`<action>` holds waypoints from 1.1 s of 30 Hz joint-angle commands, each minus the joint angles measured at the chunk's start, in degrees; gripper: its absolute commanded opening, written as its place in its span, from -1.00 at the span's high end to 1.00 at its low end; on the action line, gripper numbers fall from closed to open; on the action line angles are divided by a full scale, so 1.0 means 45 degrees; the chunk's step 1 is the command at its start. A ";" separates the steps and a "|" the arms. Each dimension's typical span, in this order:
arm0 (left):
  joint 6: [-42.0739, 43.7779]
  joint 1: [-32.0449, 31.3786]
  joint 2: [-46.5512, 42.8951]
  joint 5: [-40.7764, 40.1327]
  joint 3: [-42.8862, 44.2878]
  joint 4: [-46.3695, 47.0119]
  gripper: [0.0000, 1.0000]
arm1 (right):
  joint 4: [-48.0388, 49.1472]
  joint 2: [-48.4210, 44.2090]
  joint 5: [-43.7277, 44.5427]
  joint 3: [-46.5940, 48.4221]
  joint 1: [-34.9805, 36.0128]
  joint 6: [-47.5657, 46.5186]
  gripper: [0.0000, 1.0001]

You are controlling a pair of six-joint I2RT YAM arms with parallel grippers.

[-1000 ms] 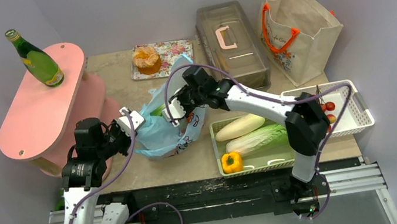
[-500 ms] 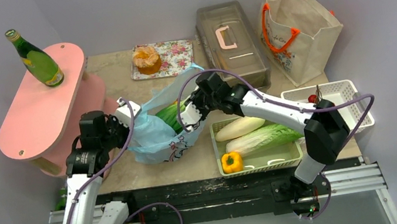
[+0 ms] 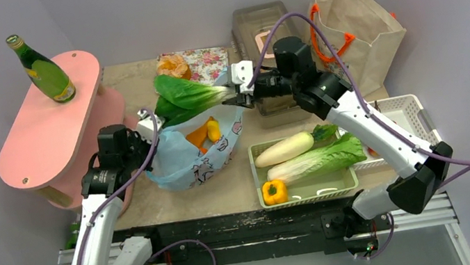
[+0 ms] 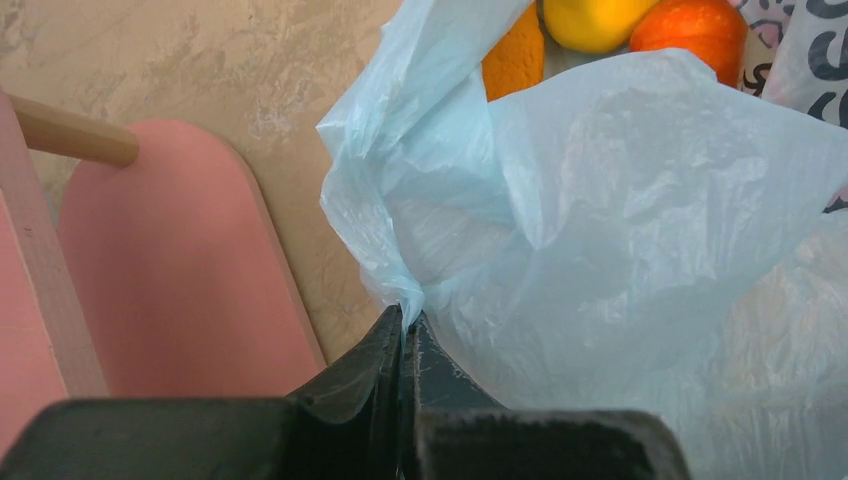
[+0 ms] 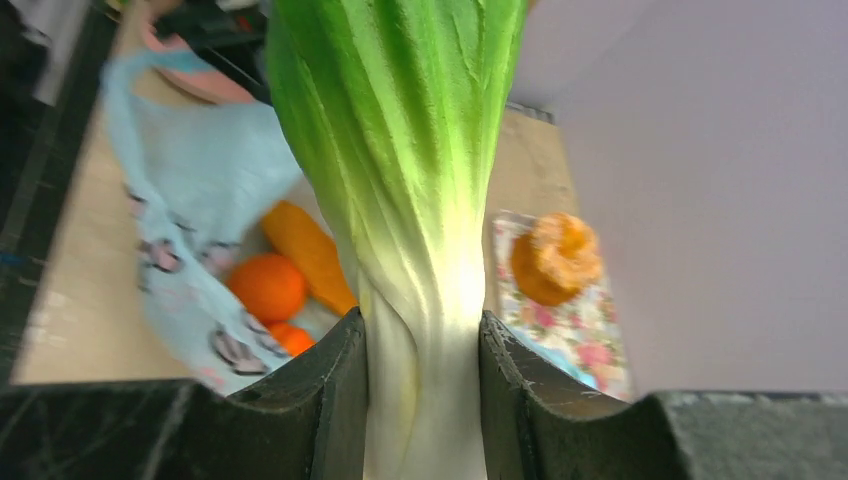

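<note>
Pale-blue plastic formed the bag (image 3: 184,164), which sat open-mouthed on the table (image 3: 227,190) just beside the pink shelf (image 3: 41,126). The left gripper (image 4: 405,320) had its jaws pressed together on a bunched fold of the bag's rim, at the side nearest the shelf, pinching the film tight. Inside the bag lay a carrot (image 3: 197,136), a yellow fruit (image 3: 213,130) and, in the right wrist view, an orange (image 5: 268,287).

The right gripper (image 3: 238,94) hung in the air over the far side of the bag. Its jaws were clamped on the white stalk of a leafy green (image 3: 188,94), which pointed leaves-first towards the shelf, clear of the bag and above its open mouth.

Near the right arm a green tray (image 3: 255,178) held a white radish (image 3: 285,148), a cabbage (image 3: 314,161) and a yellow pepper (image 3: 274,191), with a white basket (image 3: 420,122) just beside it. Further back stood a grey box (image 3: 257,20), a tote bag (image 3: 357,30) and a flowered tray (image 3: 211,62) bearing a bun (image 3: 171,64). A green bottle (image 3: 43,69) stood on the shelf's top.
</note>
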 commanded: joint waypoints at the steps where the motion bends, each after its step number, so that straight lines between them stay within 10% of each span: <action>1: -0.0695 0.0054 0.0020 0.0048 0.0298 0.0282 1.00 | 0.0968 -0.1234 -0.3422 -0.0273 0.0008 0.5099 1.00; 11: -0.1108 0.0053 -0.0024 0.0520 0.0121 0.0343 1.00 | -0.5961 -0.6880 0.0791 -0.5099 -0.0002 0.0794 1.00; 23: -0.0916 0.0049 -0.0065 0.0751 0.0323 0.0084 1.00 | -0.8942 -0.7043 0.6188 -0.8311 0.0008 0.2244 1.00; 26: -0.0905 0.0054 -0.0183 0.0749 0.0316 0.0028 1.00 | -0.9026 -0.6999 0.6565 -0.8628 -0.0030 0.2560 0.54; 30: -0.0939 0.0054 -0.0335 0.0827 0.0189 0.0067 1.00 | -0.9276 -0.6518 0.6652 -0.8188 -0.0036 0.2728 -0.83; 33: -0.0954 0.0054 -0.0378 0.0899 0.0177 0.0029 1.00 | -0.9455 -0.6344 0.6743 -0.7870 -0.0033 0.2631 -0.98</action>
